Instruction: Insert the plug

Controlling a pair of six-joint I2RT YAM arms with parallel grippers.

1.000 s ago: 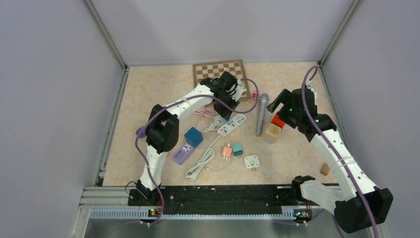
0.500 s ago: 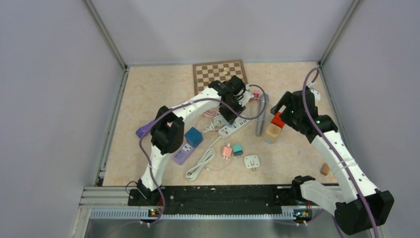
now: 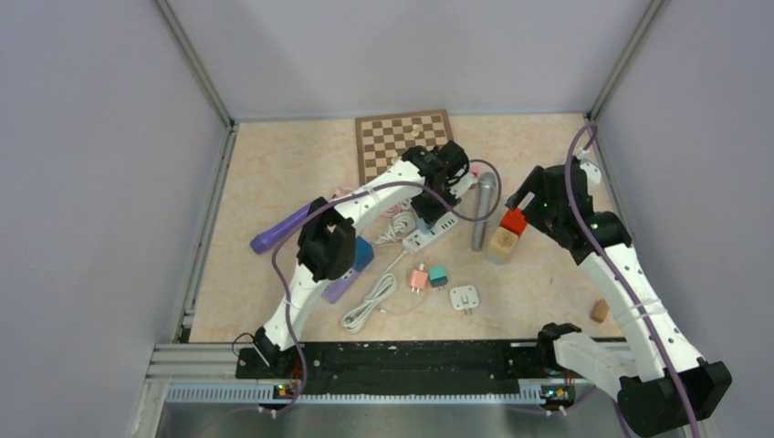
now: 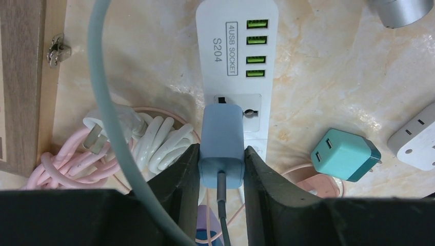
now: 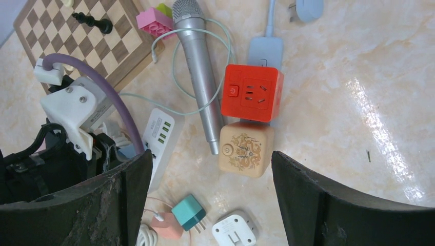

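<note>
Gripping the blue plug (image 4: 221, 138) by its sides, the left jaws are holding it in the lower middle of the left wrist view. Its long axis is running straight up the frame, in line with the white strip (image 4: 237, 46). Its front end is lying against the strip's socket (image 4: 249, 111), just above the jaws, though whether the prongs are seated is not showing. The right jaws are hanging wide open and empty over the red cube (image 5: 251, 92), farther from the strip.

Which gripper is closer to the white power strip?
Left. The left gripper holds the blue plug at the power strip's socket; the right gripper hangs open by the red cube.
</note>
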